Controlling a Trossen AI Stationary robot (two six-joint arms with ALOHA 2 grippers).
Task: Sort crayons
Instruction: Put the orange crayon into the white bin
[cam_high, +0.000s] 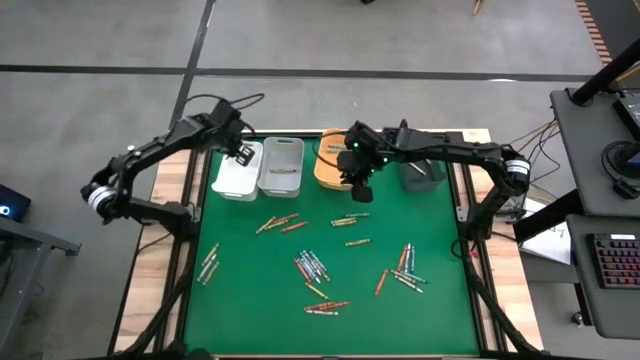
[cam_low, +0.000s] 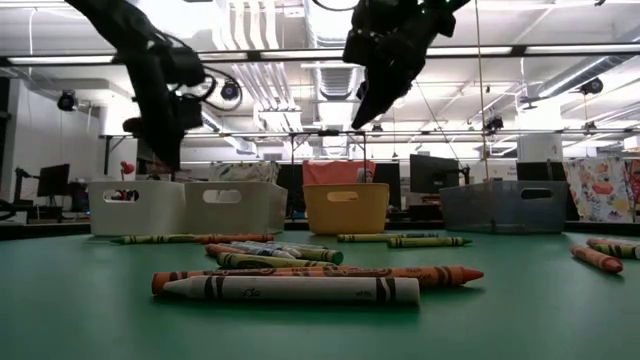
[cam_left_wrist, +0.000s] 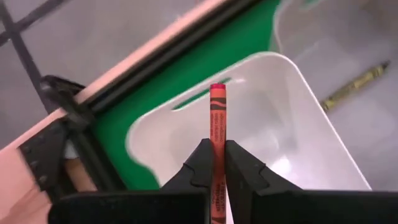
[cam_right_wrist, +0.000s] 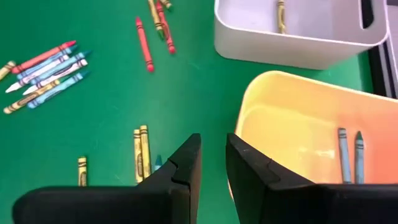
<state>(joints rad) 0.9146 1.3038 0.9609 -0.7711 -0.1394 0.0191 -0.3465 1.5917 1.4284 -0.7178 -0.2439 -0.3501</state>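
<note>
My left gripper hangs over the white bin at the far left, shut on a red crayon. My right gripper stands above the mat at the near side of the orange bin, its fingers a little apart with only green mat showing between them. Two blue crayons lie in the orange bin, and an olive one lies in the grey bin. Several crayons lie scattered on the mat. My left gripper pinches the red crayon between its two fingers. The crayon lies along the fingers, and its free end sticks out past their tips. The fingers slant downward. The crayon is lifted clear, above the inside of the white bin.
The bins stand in a row along the far edge, with a dark grey bin at its right end. Loose crayons lie in groups at the mat's middle, left, right and near side. Wooden borders frame the mat.
</note>
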